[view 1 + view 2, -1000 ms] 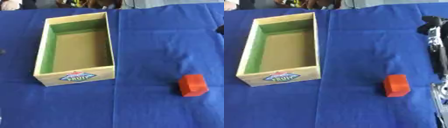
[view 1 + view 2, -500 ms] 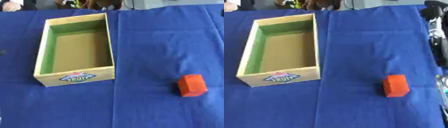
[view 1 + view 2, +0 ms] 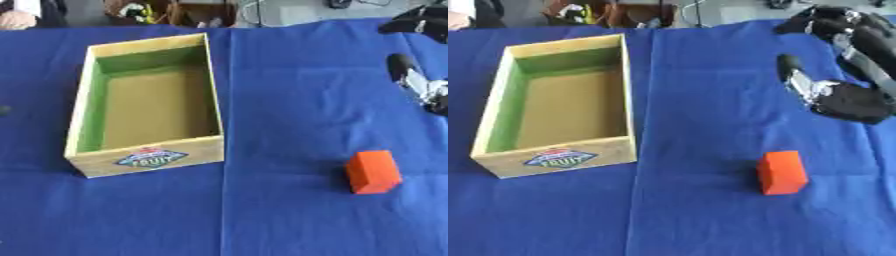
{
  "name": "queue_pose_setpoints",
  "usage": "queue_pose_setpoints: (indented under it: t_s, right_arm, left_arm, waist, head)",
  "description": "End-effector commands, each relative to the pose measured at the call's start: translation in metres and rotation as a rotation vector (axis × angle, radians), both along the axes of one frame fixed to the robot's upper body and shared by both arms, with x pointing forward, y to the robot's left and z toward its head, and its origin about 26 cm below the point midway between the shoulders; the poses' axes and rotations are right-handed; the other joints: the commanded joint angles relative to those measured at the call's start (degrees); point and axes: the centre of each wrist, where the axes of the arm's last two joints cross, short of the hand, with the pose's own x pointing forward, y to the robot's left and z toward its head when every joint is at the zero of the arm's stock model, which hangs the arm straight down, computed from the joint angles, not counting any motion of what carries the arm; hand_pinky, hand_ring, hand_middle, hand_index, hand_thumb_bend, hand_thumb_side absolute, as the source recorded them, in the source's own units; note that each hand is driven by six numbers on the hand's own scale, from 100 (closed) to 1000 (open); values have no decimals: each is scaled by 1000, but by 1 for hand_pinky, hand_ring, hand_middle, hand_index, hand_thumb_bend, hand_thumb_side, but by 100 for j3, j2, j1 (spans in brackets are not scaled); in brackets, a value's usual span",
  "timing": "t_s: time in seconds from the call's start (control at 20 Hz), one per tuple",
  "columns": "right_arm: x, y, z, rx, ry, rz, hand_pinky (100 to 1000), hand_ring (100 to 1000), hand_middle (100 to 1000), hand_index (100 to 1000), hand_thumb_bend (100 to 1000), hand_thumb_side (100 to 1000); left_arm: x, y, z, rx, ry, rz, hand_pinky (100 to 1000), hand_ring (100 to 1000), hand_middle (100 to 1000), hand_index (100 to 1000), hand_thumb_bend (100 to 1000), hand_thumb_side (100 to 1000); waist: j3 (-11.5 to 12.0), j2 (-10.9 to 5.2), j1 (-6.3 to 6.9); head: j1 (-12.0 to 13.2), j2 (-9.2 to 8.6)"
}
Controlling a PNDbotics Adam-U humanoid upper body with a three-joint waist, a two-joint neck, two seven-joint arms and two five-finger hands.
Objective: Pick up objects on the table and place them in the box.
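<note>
Right hand: fingers wide, empty — poised beyond the block for a grasp.
Orange block: near right, 1 piece.
Box: left, empty — awaiting it.

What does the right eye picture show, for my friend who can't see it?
An orange block sits on a blue tablecloth, with the robot's black right hand above it, not touching. To the left stands an empty wooden box with green inner walls.

So the table is covered in solid royal blue cloth. The box is pale tan wood outside with green inner walls, a brownish floor, and a blue diamond label on the front. The block is bright orange. The right hand is black with silver bits.
</note>
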Motion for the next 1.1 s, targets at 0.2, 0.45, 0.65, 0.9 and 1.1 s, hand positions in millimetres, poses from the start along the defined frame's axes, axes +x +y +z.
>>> queue_pose_setpoints:
  t_s: [0.2, 0.45, 0.65, 0.9, 1.1]
  right_arm:
    - [-8, -2, 8, -203, 63, -16, 815, 812, 771, 878, 100, 1000]
    - [-9, -6, 0, -254, 101, -21, 830, 830, 774, 892, 143, 1000]
    - [-9, -8, -5, -304, 160, 2, 856, 854, 776, 916, 370, 1000]
    - [-9, -8, -6, -371, 263, 28, 884, 882, 801, 946, 480, 933]
    - [-9, -7, -9, -417, 331, 32, 897, 897, 820, 968, 496, 863]
  left_arm:
    - [-3, 2, 7, 33, -19, 0, 627, 744, 744, 782, 100, 975]
    - [-3, 2, 7, 34, -19, 1, 627, 747, 745, 782, 100, 975]
    - [-3, 2, 7, 34, -19, -1, 627, 747, 745, 782, 100, 975]
    - [-3, 2, 7, 36, -17, -4, 626, 748, 746, 782, 100, 976]
    - [-3, 2, 6, 36, -15, -5, 626, 749, 746, 782, 100, 976]
  waist:
    - [-71, -134, -41]
    - [-129, -117, -41]
    - [-152, -122, -28]
    - [-167, -136, -28]
    - [-191, -138, -47]
  head:
    - [37, -4]
    - [56, -32]
    - [64, -45]
    - [54, -43]
    - [70, -27]
